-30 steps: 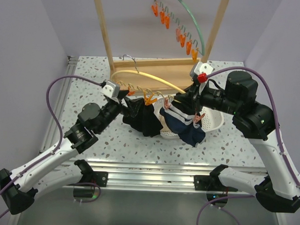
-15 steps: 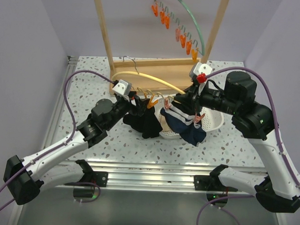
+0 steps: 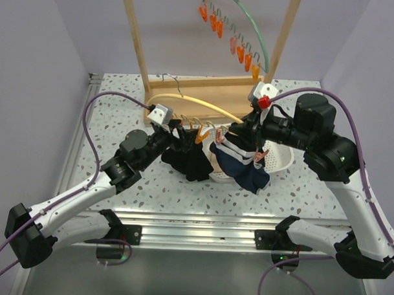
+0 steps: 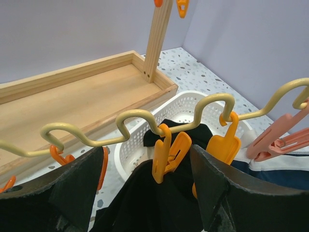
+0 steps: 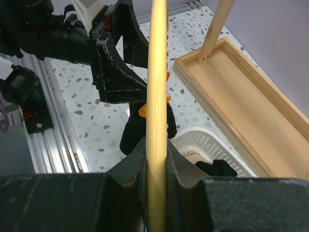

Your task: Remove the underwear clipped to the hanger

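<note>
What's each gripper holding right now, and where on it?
Right gripper clamps the yellow hanger on its smooth rod. Left gripper holds nothing: its open jaws straddle an orange clip.

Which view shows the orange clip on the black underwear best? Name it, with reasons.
Left wrist: the orange clip fills the centre, hanging from the wavy hanger and gripping the black underwear. The top view shows it only as an orange speck; the right wrist view hides most of it behind the hanger bar.

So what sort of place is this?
Probably a lab bench staged as a laundry corner: a left arm and right arm bolted at a speckled table, plain walls, a wooden rack, hanger and basket.
</note>
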Robot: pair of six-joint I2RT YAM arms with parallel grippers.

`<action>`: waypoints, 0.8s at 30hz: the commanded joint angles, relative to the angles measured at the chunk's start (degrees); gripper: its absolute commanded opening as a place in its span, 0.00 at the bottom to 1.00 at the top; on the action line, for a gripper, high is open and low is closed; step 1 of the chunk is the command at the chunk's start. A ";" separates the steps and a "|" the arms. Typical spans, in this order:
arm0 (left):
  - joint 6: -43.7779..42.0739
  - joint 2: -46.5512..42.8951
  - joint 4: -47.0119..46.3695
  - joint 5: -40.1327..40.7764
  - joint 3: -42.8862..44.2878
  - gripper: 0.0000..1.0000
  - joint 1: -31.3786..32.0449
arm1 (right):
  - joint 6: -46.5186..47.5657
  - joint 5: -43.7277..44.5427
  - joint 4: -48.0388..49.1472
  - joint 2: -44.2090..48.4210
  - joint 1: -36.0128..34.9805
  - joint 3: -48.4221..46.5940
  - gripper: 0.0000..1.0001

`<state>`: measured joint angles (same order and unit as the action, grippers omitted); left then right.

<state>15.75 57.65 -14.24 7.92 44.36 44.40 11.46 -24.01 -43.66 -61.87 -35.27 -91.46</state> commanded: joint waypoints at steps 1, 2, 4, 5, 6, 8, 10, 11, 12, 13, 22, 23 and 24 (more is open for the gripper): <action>1.39 -1.31 -1.50 -1.14 1.87 0.76 0.51 | -0.21 -1.21 7.97 1.05 0.02 -0.56 0.00; 1.56 -1.05 -1.41 -1.76 2.05 0.76 0.51 | -0.21 -1.21 8.24 0.87 0.02 -0.56 0.00; 2.18 0.01 -1.67 -3.52 2.57 0.76 0.51 | -0.39 -1.13 8.24 0.78 0.02 -0.56 0.00; 2.36 0.44 -1.67 -3.70 2.66 0.76 0.60 | -0.39 -1.21 8.24 0.78 0.11 -0.56 0.00; 2.53 1.14 -1.93 -4.05 2.75 0.76 0.60 | -0.39 -1.13 8.33 0.78 0.11 -0.56 0.00; 2.88 1.76 -2.46 -4.06 2.84 0.76 0.60 | -0.39 -1.13 8.33 0.87 0.11 -0.56 0.00; 3.06 2.64 -2.90 -3.71 2.84 0.76 0.77 | -0.39 -0.95 8.33 0.87 0.02 -0.39 0.00; 3.15 2.82 -3.07 -3.44 2.84 0.76 0.77 | -0.39 -0.95 8.33 0.96 0.11 -0.47 0.00; 3.15 3.08 -3.07 -2.66 2.75 0.76 0.95 | -0.39 -0.95 8.33 0.96 0.11 -0.39 0.00; 3.24 3.17 -3.25 -2.30 2.75 0.76 0.86 | -0.39 -0.86 8.33 0.87 0.02 -0.39 0.00; 4.03 4.22 -6.23 -1.33 2.31 0.76 1.39 | -0.65 -0.78 8.77 0.52 0.02 -0.30 0.00; 4.11 4.40 -6.50 -1.51 2.40 0.76 1.48 | -0.65 -0.60 8.77 0.61 0.02 -0.30 0.00; 4.12 4.93 -6.50 -1.59 2.40 0.76 1.65 | -0.65 -0.43 8.68 0.61 0.11 -0.38 0.00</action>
<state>18.02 61.45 -16.53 7.99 45.17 44.82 11.40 -23.49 -43.81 -61.87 -35.18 -90.76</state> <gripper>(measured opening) 0.761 0.164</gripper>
